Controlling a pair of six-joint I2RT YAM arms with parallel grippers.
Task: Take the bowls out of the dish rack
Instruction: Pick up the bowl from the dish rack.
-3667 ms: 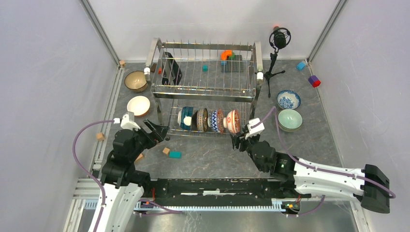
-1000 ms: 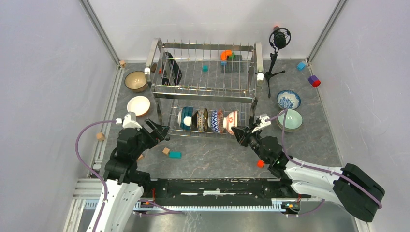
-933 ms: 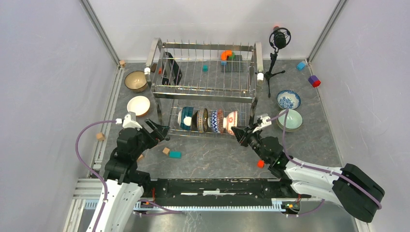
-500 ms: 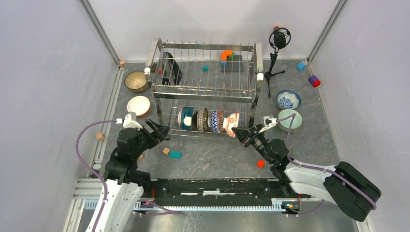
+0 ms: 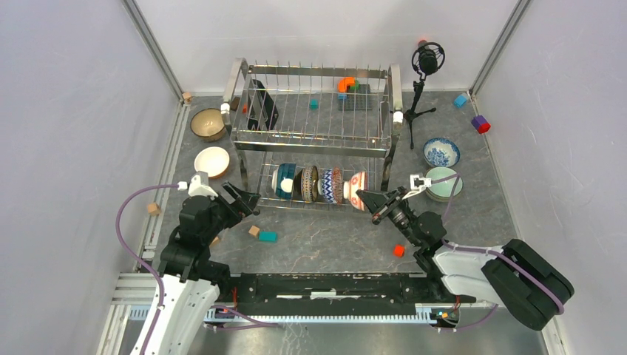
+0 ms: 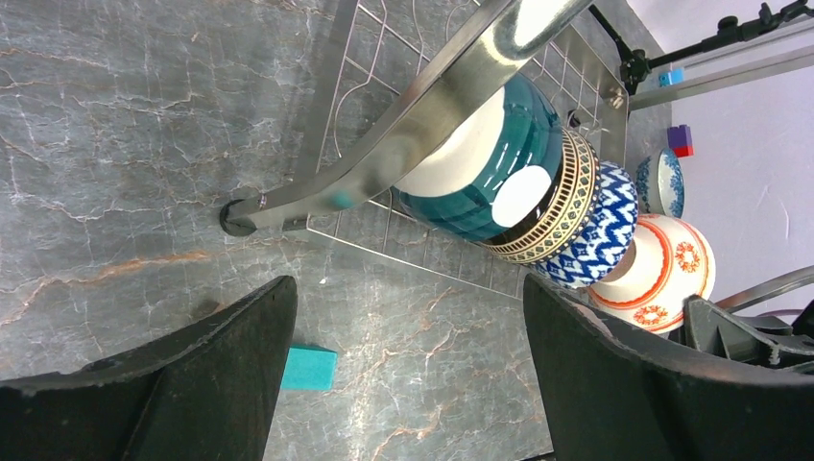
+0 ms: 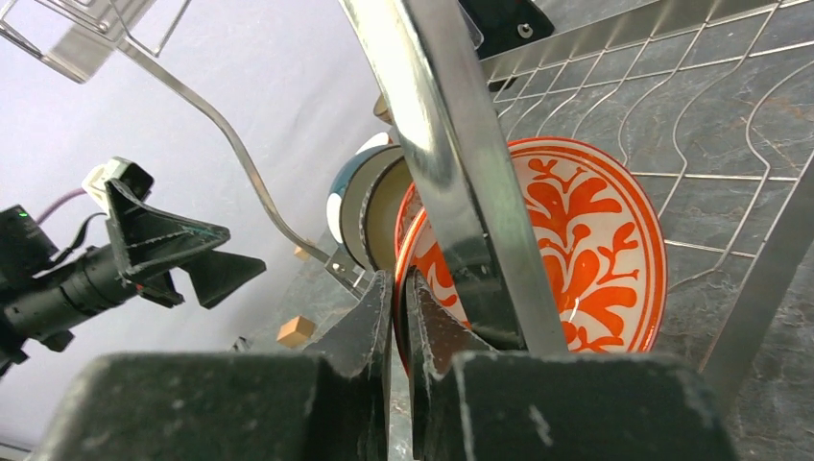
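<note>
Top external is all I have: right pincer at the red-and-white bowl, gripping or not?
Observer: Right wrist view shows the right pincer closed down on the red-and-white bowl, with its rim in the slit between the fingers.
Operator: Anything in the way?
Observer: An upright of the dish rack crosses directly in front of that bowl.
Operator: Left side?
Observer: Left pincer is wide open, holding nothing, and faces the teal bowl at the rack's end.

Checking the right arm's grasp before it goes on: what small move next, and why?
Probably ease the red-and-white bowl up and out toward the arm, slowly. The right gripper looks shut on its rim; the bowl stands on edge at the right end of the lower tier of the dish rack, and a steel upright crosses close in front of it.
</note>
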